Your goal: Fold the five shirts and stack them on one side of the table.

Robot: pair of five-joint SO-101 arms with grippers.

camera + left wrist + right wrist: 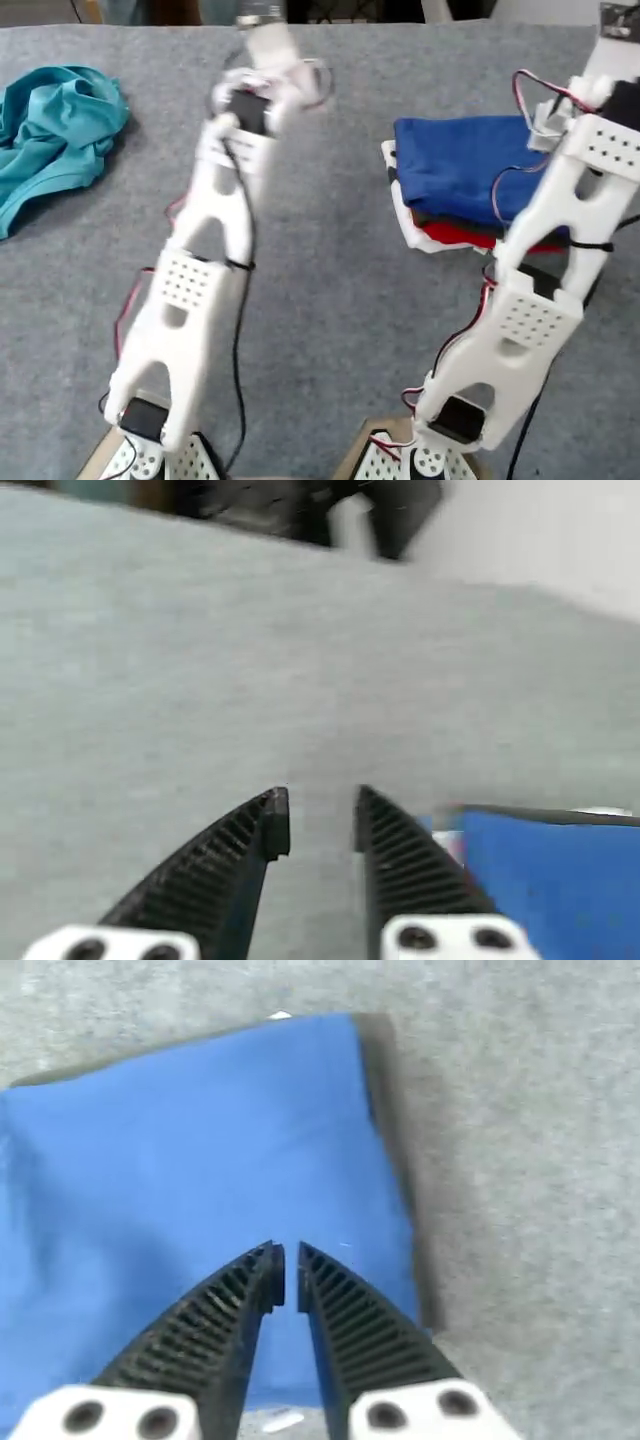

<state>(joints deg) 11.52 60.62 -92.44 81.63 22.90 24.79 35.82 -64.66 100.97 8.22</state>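
Shirts: four are folded in one stack (440,200) on the right half of the table (330,290), close to the right edge and nearer the far edge than the near one. Top is the blue shirt (455,165), flat and smooth, with square corners. Under it is a thin dark layer (432,214), then the red shirt (450,236). The white shirt (408,222) is at the bottom, its hem sticking out on the side facing table centre. Layers aren't flush; the lower ones show along the near and inner sides.

The teal shirt (55,125) is unfolded, a crumpled heap at the left edge near the far-left corner, well apart from the stack. Table top is grey felt-like cloth.

L arm: the left arm (215,200) is stretched out long from the near edge toward the middle of the far edge. The left gripper (320,825) sits above bare table. Its serrated black fingers (400,860) are a narrow gap apart with nothing between them. One corner of the blue shirt lies just beside it in the L wrist view.

R arm: the right arm (545,250) is extended from the near edge and crosses over the outer part of the stack in the high view. The right gripper (290,1265) is over the blue shirt, near the shirt's edge. Its tips are almost together, only a sliver apart, with no cloth pinched.
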